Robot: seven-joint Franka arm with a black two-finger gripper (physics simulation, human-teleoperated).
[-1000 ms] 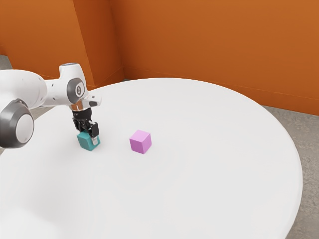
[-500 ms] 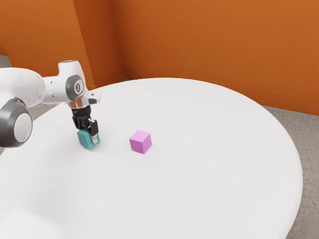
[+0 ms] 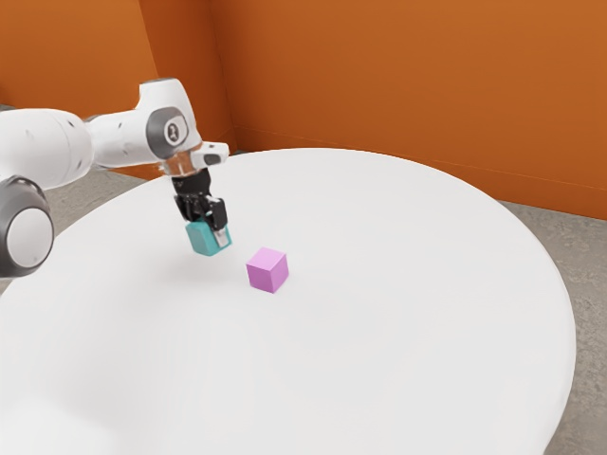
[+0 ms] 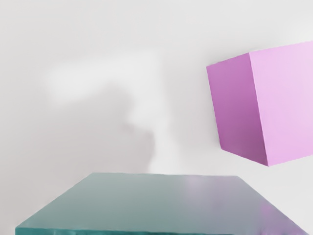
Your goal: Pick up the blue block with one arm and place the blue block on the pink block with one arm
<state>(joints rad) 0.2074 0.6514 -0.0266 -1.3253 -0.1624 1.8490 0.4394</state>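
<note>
Blue block (image 3: 202, 241) sat clamped in the gripper (image 3: 207, 230), with the black fingers closed on it from two sides and only a narrow spread between them. It hung tilted under the hand and looked clear of the surface (image 3: 398, 284). In the wrist view its teal top face (image 4: 161, 205) lay right under the hand, and a soft shadow fell on the white surface (image 4: 73, 58) past it.

Pink block (image 3: 267, 270) sat flat on the surface, near the held block toward the exterior view's right and a bit lower in that view. The two were apart, not touching. The wrist view showed the pink block (image 4: 264, 105) off to one side of the held block, not beneath it.

White arm (image 3: 85, 147) came in from the exterior view's left, with its wrist over the surface's left portion.

Room: bare white surface ran all around both blocks, widest toward the exterior view's right and the near side. The round rim was well away from the pink block on every side. Beyond the far rim came a grey floor strip (image 3: 569, 237), then the orange wall (image 3: 398, 76).
</note>
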